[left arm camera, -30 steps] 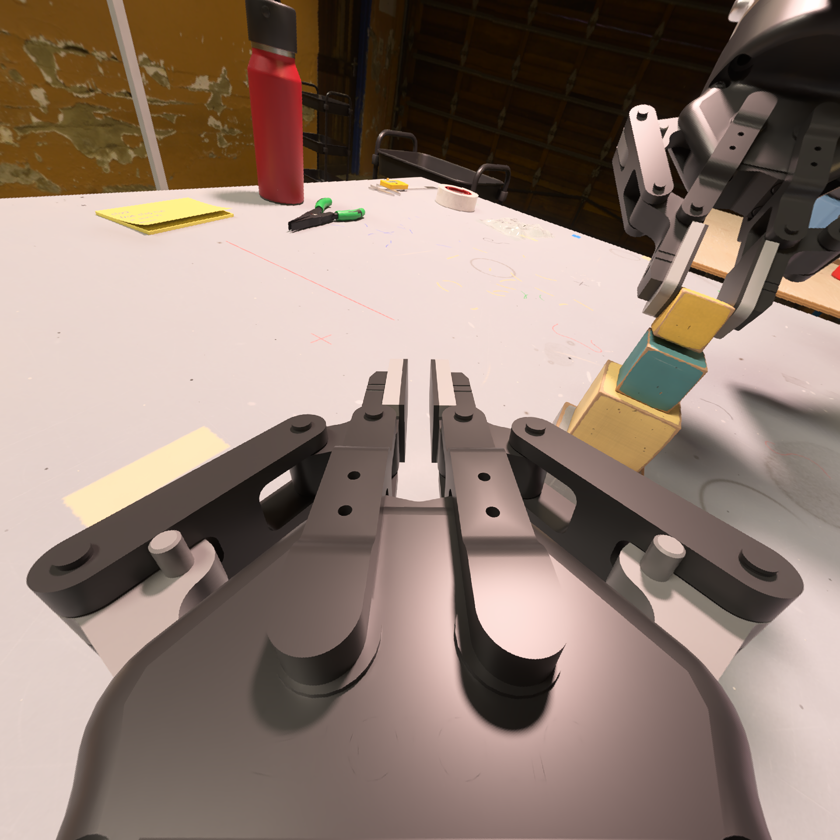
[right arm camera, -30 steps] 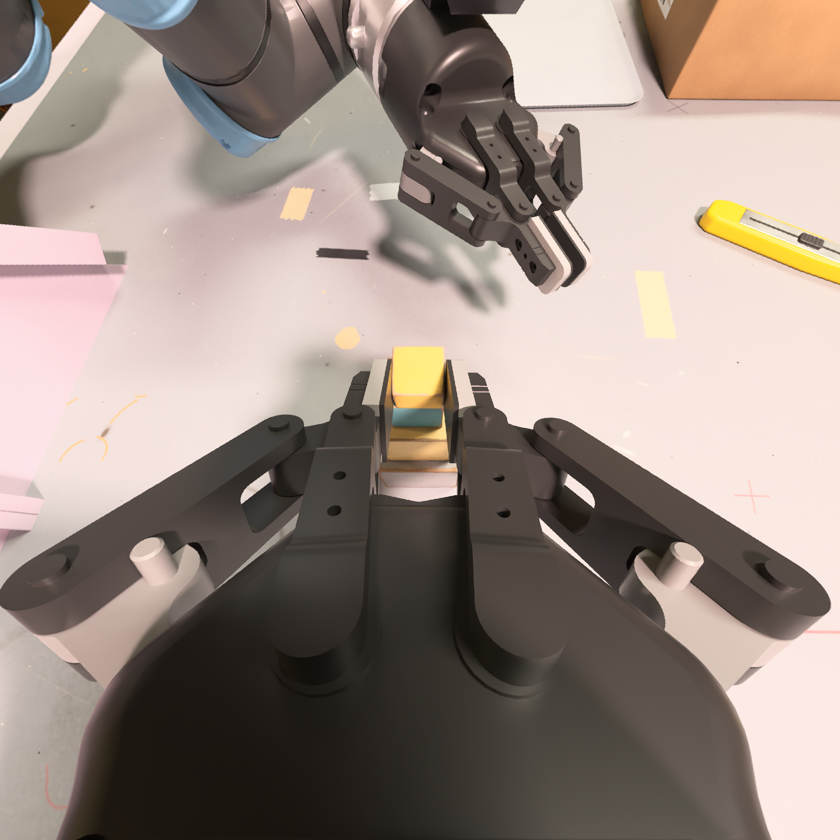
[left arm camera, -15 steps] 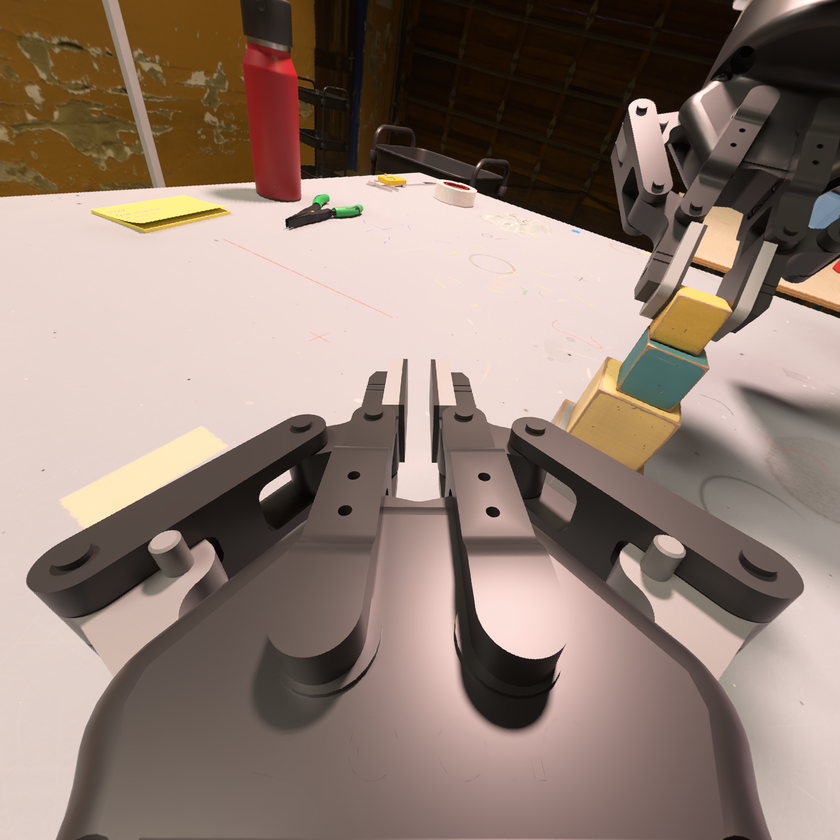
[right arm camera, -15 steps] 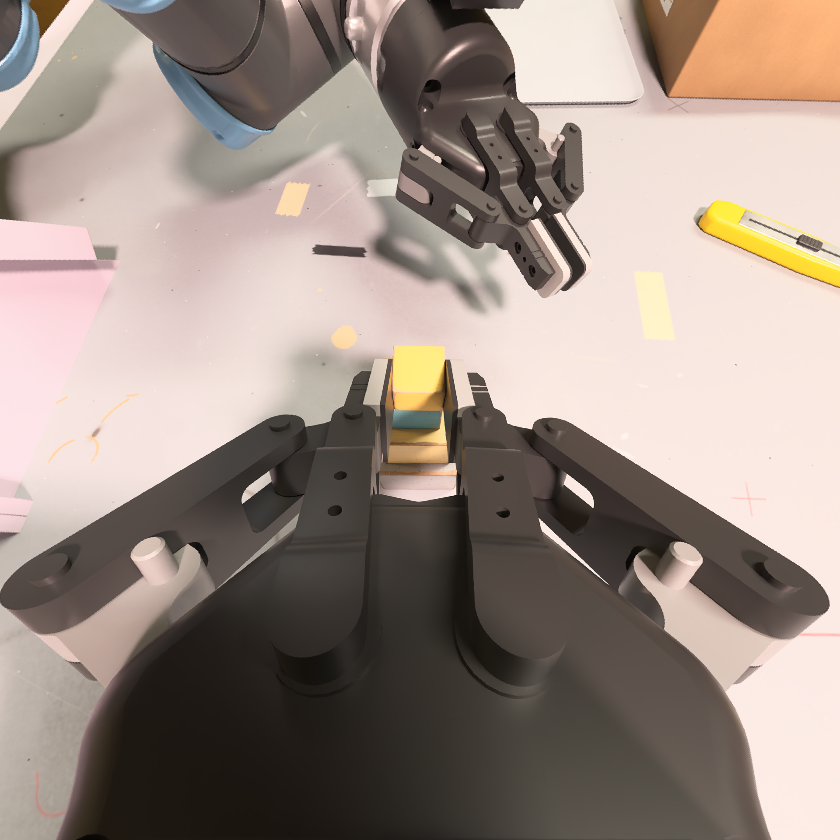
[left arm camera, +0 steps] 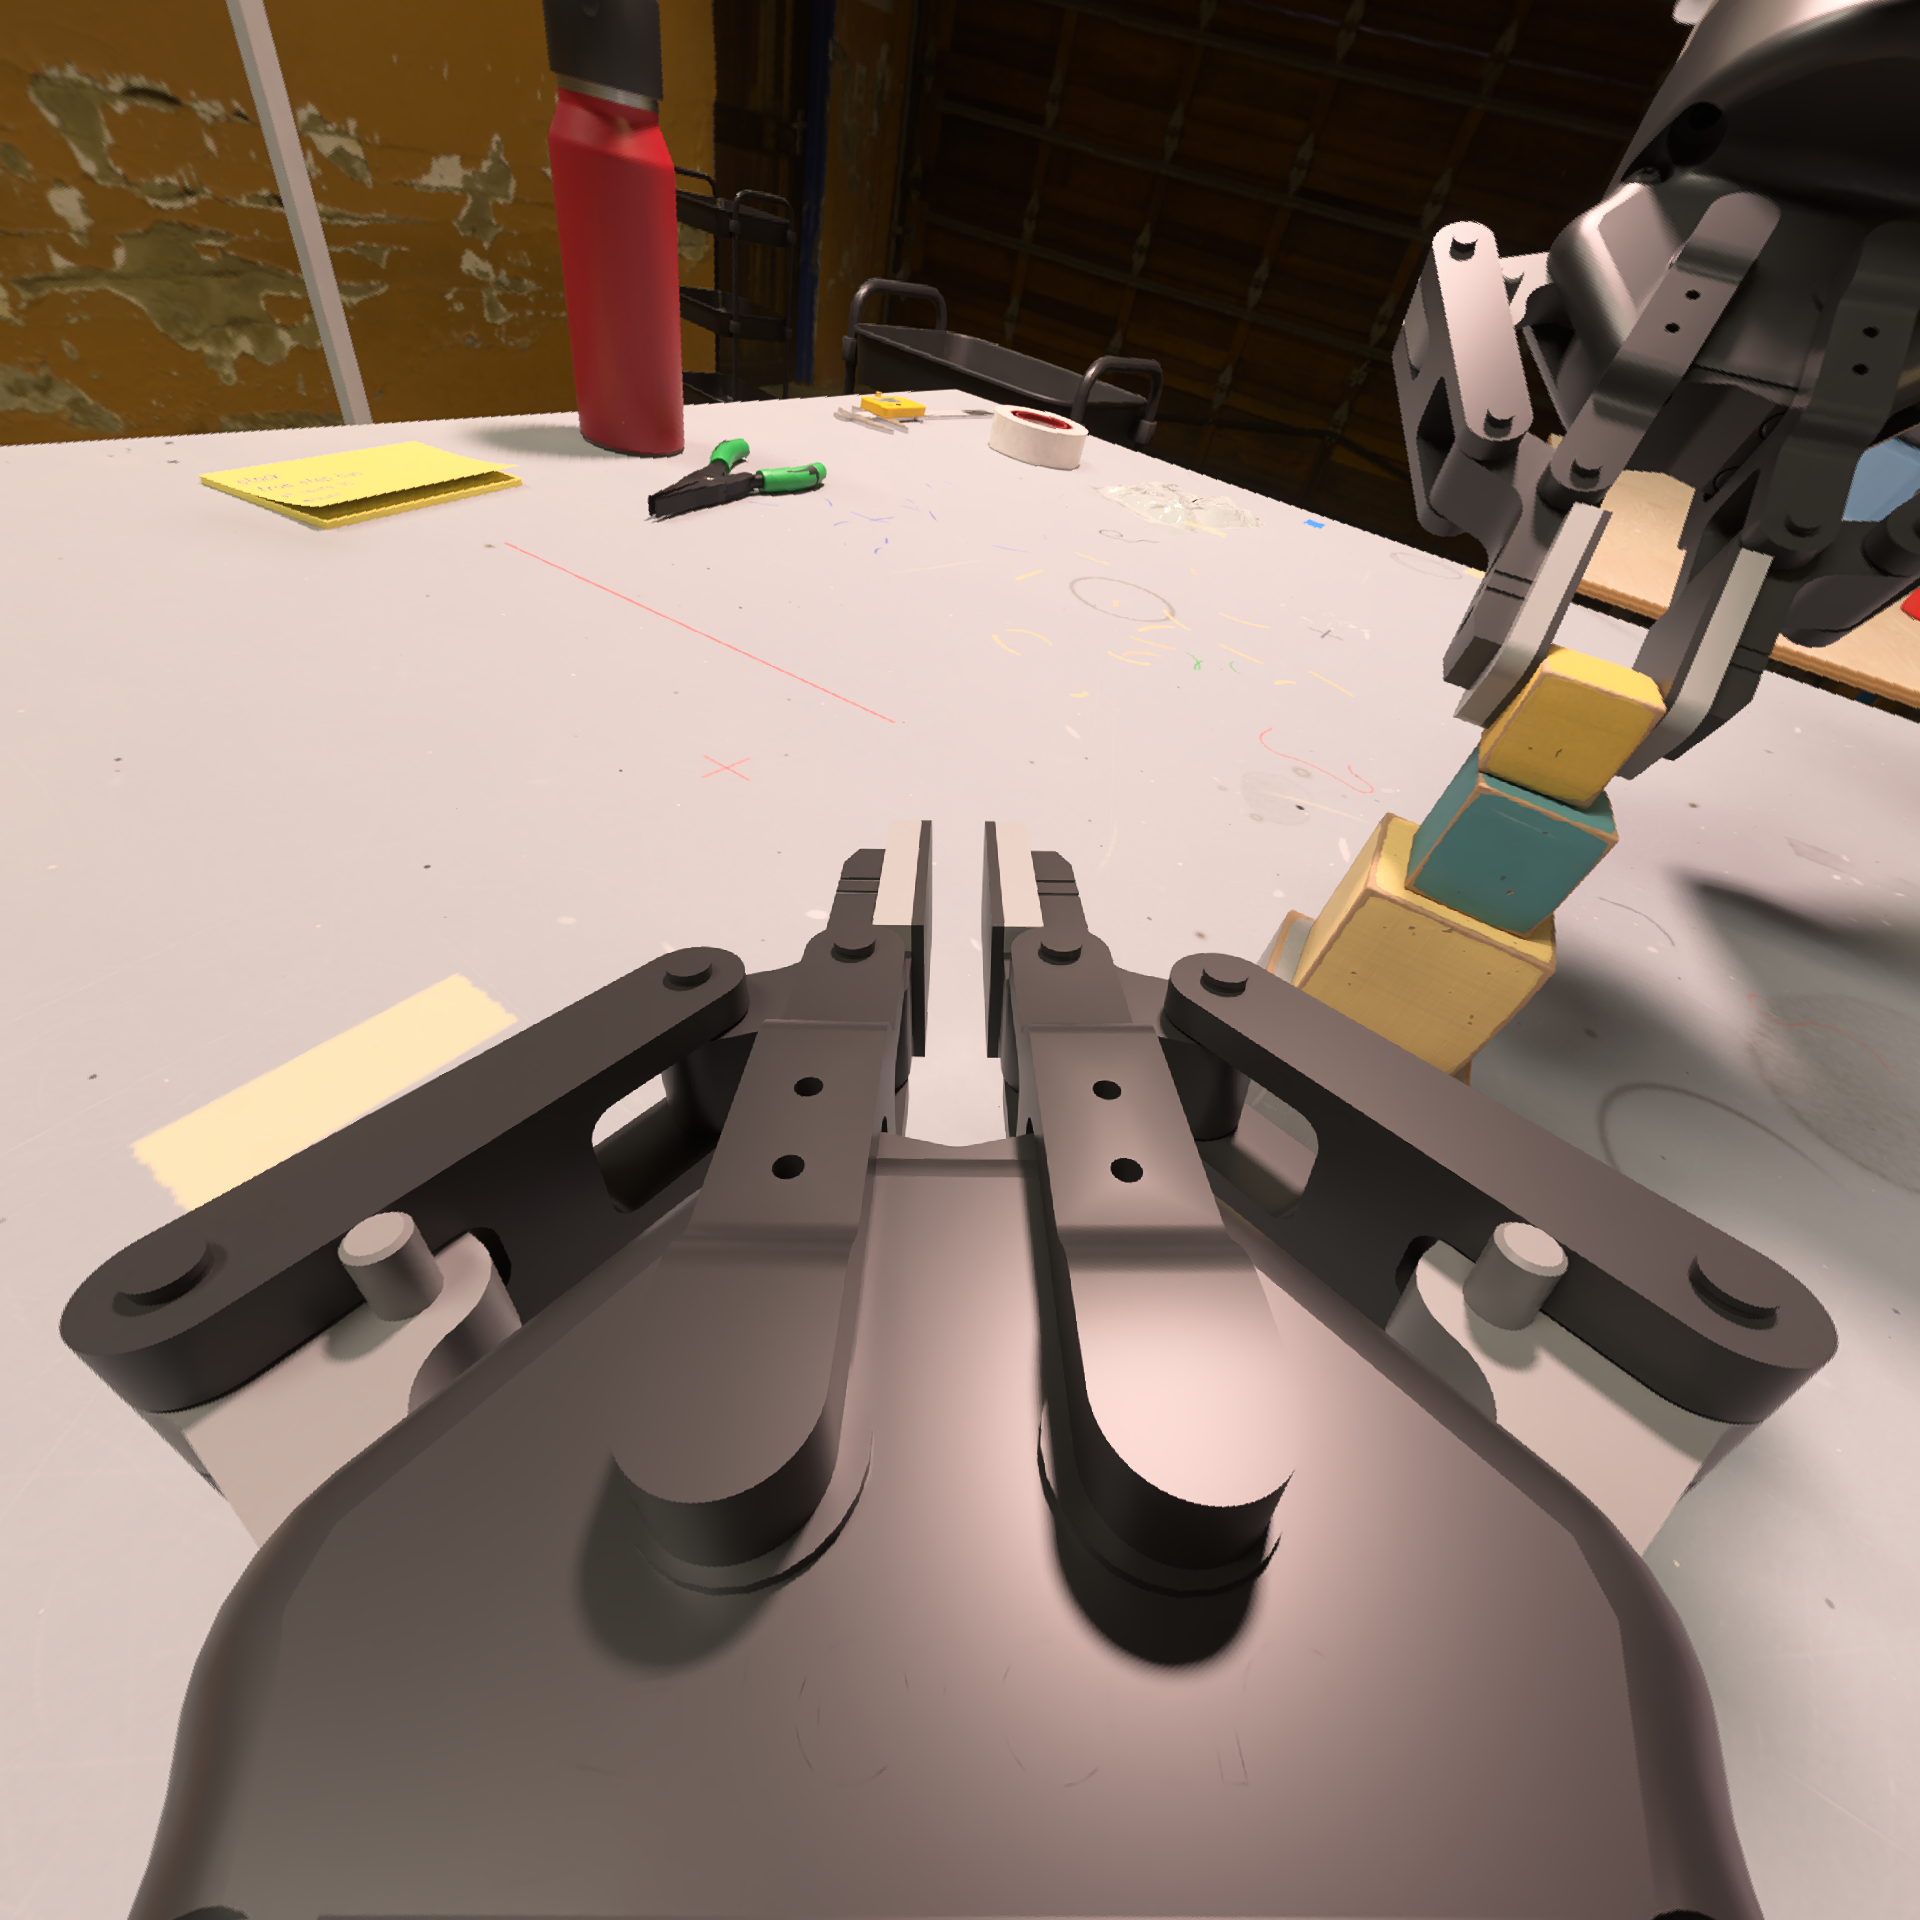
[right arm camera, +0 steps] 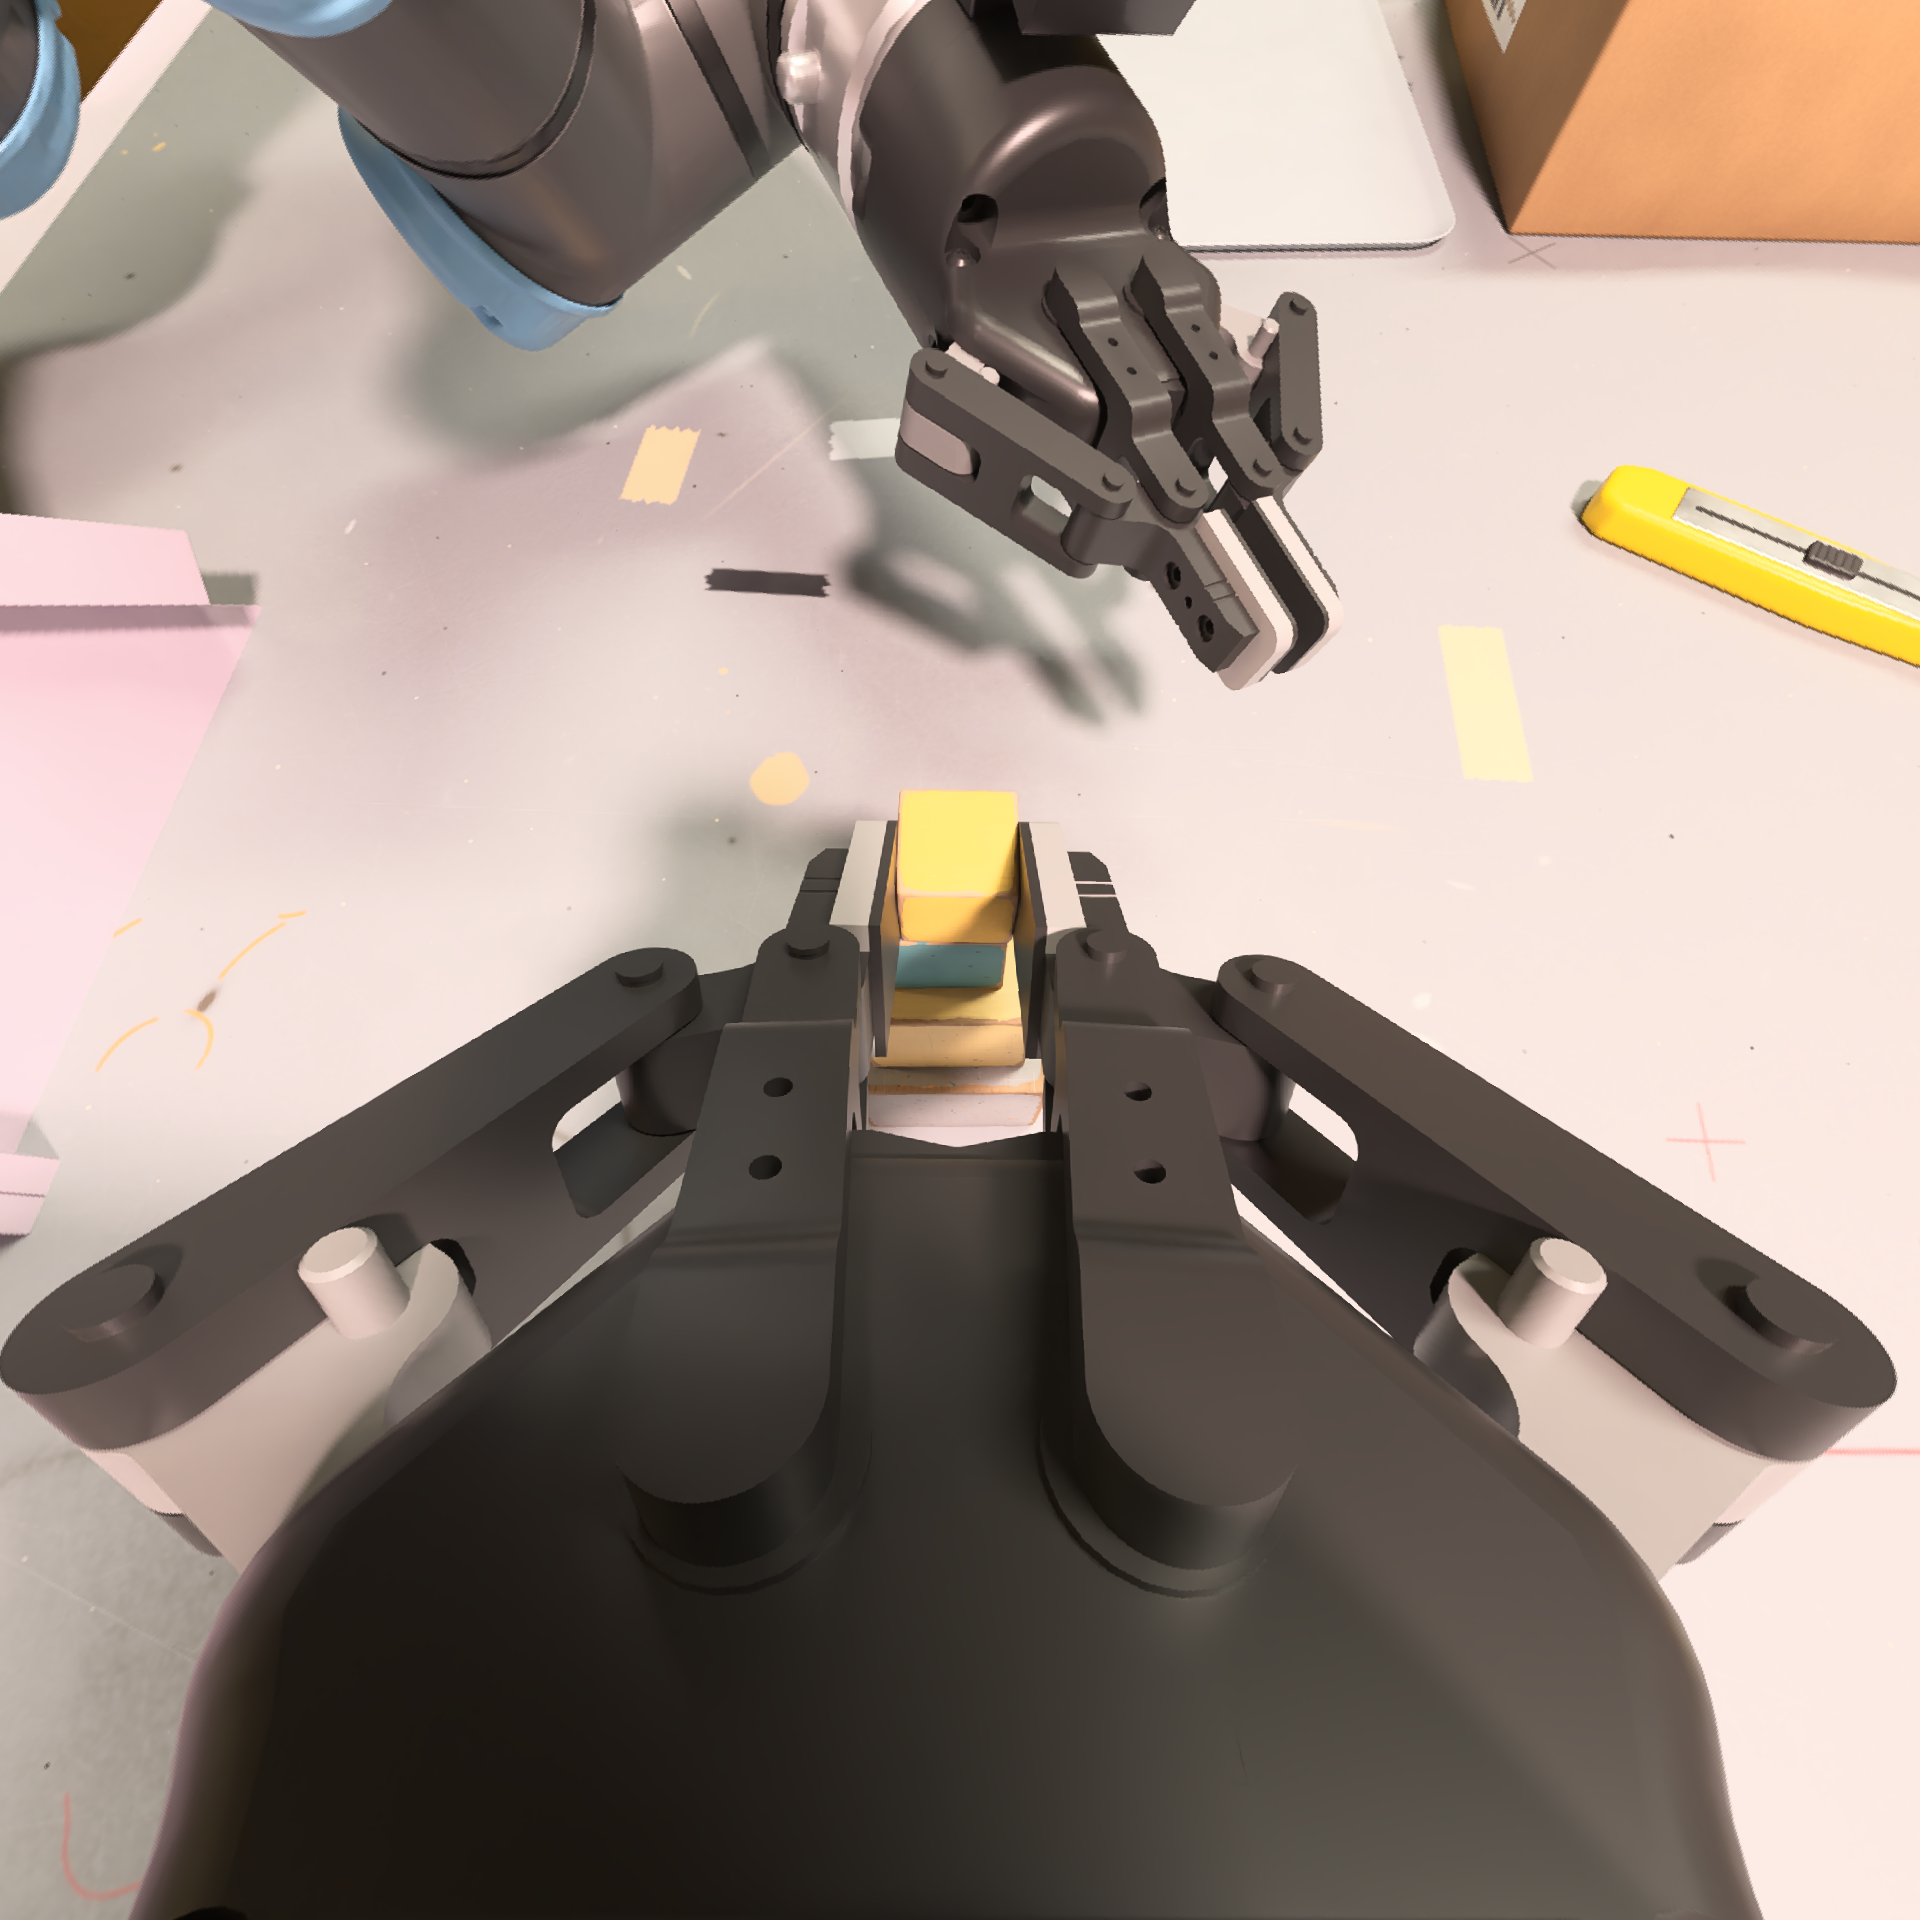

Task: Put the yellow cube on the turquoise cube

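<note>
step: release | right hand (left arm camera: 1600,675) clamped on yellow cube (left arm camera: 1569,732), seated on turquoise cube (left arm camera: 1507,862) | left hand (left arm camera: 951,873) nearly closed, empty | advice: open slowly, lift straight up, stack leans

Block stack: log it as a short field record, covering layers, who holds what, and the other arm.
top layer: yellow cube, resting on the turquoise cube
below: larger pale yellow block, on a flat piece whose make I cannot tell
support: table
right end effector: pads against both sides of the yellow cube, not released
left end effector: fingers nearly together, holding nothing, off to the side of the stack
task state: cube placed, grip not yet opened
</note>
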### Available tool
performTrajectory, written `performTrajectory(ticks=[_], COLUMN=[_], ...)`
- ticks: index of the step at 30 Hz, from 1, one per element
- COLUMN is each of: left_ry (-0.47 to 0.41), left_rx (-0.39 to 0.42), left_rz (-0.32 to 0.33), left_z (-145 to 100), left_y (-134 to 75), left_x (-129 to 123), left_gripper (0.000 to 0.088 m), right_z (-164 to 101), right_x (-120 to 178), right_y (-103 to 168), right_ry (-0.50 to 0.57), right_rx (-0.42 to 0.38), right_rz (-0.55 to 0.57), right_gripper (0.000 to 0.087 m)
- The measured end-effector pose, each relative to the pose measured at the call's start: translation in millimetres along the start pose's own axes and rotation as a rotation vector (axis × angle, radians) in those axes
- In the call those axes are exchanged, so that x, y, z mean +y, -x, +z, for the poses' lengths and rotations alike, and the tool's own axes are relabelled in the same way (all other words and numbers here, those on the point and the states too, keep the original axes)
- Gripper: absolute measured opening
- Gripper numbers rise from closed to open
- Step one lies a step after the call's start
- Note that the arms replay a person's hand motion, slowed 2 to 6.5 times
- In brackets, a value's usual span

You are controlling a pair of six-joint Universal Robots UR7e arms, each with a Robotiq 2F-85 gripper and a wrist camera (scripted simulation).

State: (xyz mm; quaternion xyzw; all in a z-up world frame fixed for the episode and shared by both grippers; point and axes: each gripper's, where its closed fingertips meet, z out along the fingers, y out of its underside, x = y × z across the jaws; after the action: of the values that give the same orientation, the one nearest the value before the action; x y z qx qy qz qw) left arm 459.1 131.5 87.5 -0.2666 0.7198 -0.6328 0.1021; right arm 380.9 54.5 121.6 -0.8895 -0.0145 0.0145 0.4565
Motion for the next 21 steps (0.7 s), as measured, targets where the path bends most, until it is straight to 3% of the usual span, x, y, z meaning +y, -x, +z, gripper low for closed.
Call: performTrajectory(ticks=[17, 18, 21], left_ry=[0.007, 0.007, 0.008], left_rx=[0.002, 0.002, 0.002], left_rz=[0.003, 0.004, 0.005], left_z=[0.9, 1.0, 1.1], left_y=[-0.6, -0.7, -0.8], left_x=[0.7, 0.7, 0.8], left_gripper=[0.0093, 0.0093, 0.0093], right_z=[1.2, 1.2, 1.6], right_x=[-0.5, -0.2, 0.5], right_y=[2.3, 2.5, 3.7], right_ry=[-0.005, -0.004, -0.004], right_rx=[-0.015, -0.016, -0.019], right_rz=[-0.006, -0.005, -0.006], right_gripper=[0.0199, 0.0239, 0.0248])
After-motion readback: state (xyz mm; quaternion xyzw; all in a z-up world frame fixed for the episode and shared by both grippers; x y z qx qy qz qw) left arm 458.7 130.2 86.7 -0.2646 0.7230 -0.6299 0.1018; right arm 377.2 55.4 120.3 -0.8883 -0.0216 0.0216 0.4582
